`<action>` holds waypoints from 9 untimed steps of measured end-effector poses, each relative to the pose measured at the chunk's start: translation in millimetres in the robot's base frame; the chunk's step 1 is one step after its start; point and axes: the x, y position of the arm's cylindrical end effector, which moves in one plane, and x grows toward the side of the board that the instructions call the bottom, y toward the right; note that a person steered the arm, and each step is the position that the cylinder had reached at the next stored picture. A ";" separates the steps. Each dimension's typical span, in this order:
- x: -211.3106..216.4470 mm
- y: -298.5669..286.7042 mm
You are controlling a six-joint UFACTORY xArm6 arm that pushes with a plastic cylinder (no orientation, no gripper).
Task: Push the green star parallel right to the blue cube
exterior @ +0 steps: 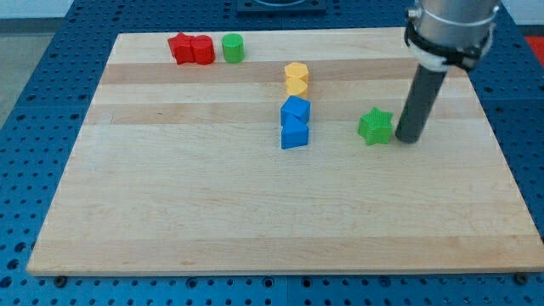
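Observation:
The green star (375, 127) lies on the wooden board (255, 221), right of centre. Two blue blocks stand touching near the middle: an upper blue cube and a lower blue triangle (294, 133). The green star is to the right of them, about level with the lower one and well apart from it. My tip (407, 138) rests on the board just right of the green star, very close to it or touching it. The dark rod rises from the tip to the arm at the view's top right.
Two yellow blocks (296, 78) stand stacked in line just above the blue blocks. Two red blocks (190, 48) and a green cylinder (233, 48) sit near the board's top left edge. A blue perforated table (34, 127) surrounds the board.

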 end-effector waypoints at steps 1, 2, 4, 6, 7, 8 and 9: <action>20.7 -8.1; 17.1 -17.3; -15.3 -18.4; -18.4 -18.8; -10.5 -25.6; -11.4 -33.4; -22.1 -38.9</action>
